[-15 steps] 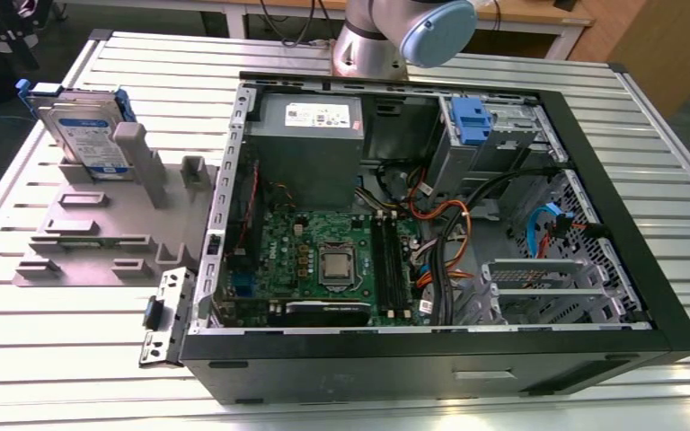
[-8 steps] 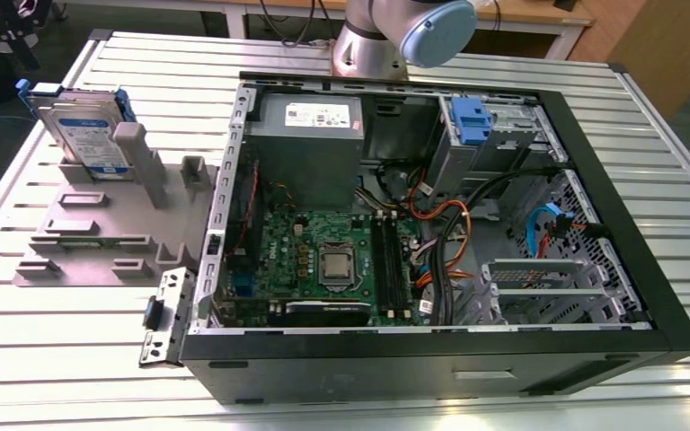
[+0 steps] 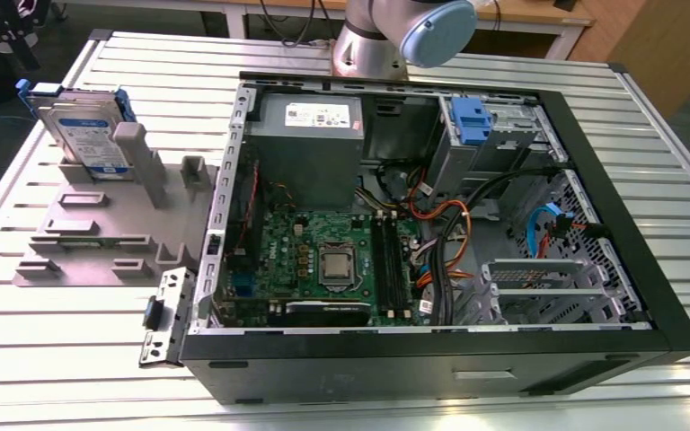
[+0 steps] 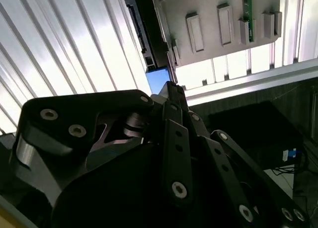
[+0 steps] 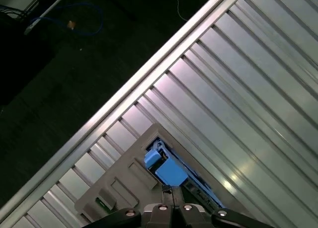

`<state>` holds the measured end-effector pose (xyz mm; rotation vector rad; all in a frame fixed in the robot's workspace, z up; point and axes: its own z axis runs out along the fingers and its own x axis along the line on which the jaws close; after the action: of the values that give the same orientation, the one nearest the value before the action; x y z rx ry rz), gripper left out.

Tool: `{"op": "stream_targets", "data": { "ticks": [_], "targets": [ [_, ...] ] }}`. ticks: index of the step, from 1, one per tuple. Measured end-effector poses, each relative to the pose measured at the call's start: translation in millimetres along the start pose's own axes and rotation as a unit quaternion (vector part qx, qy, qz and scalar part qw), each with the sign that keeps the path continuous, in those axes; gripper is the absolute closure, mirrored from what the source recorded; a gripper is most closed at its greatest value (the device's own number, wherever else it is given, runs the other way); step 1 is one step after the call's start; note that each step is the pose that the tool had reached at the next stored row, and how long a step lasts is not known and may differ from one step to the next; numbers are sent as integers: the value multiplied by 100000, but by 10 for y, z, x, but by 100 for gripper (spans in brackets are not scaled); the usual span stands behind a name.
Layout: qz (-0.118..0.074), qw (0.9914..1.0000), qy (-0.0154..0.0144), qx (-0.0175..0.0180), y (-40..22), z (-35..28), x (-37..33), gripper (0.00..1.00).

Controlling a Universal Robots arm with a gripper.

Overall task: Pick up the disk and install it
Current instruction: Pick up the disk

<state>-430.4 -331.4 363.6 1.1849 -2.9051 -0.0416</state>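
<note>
Black linked gripper (image 4: 171, 86) sits closest to the lens in both wrist views. Its jaws are drawn together at the tips, with nothing between them. In the first wrist view the tips hang just above the blue end tab of the flat silver-grey disk (image 5: 166, 169), apart from it.

In the exterior view the disk stands on edge in a moulded grey plastic holder (image 3: 93, 233) on the ribbed aluminium surface (image 3: 82, 359). It is to the exterior view's left of the open black computer case (image 3: 632, 269) and well apart from the bay that holds a second blue plastic caddy (image 3: 471, 121).

Assessment: the pick-up step is in hand and no grasp has been made; installation has not begun. A grasp from this stance would call for the jaws to part and line up squarely across the disk's thin faces, clear of the holder's posts.
</note>
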Motion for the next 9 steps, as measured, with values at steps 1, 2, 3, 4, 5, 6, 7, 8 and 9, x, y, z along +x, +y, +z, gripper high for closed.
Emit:
{"op": "stream_targets", "data": {
  "ticks": [1, 2, 3, 4, 5, 6, 7, 8, 9],
  "targets": [
    [-396, 99999, 11, -3, 0, 0, 0, 89],
    [-809, 99997, 23, -7, 0, 0, 0, 89],
    [-1202, 99993, 32, -9, 0, 0, 0, 89],
    [-1619, 99987, 44, -9, 0, 0, 0, 89],
    [-2010, 99980, 55, -12, 0, 0, 0, 89],
    [-2397, 99971, 64, -14, 0, 0, 0, 89],
    [-2786, 99961, 75, -19, 0, 0, 0, 89],
    [-3172, 99950, 84, -20, 0, 0, 0, 89],
    [-3553, 99937, 95, -21, 0, 0, 0, 89]
  ]
}}
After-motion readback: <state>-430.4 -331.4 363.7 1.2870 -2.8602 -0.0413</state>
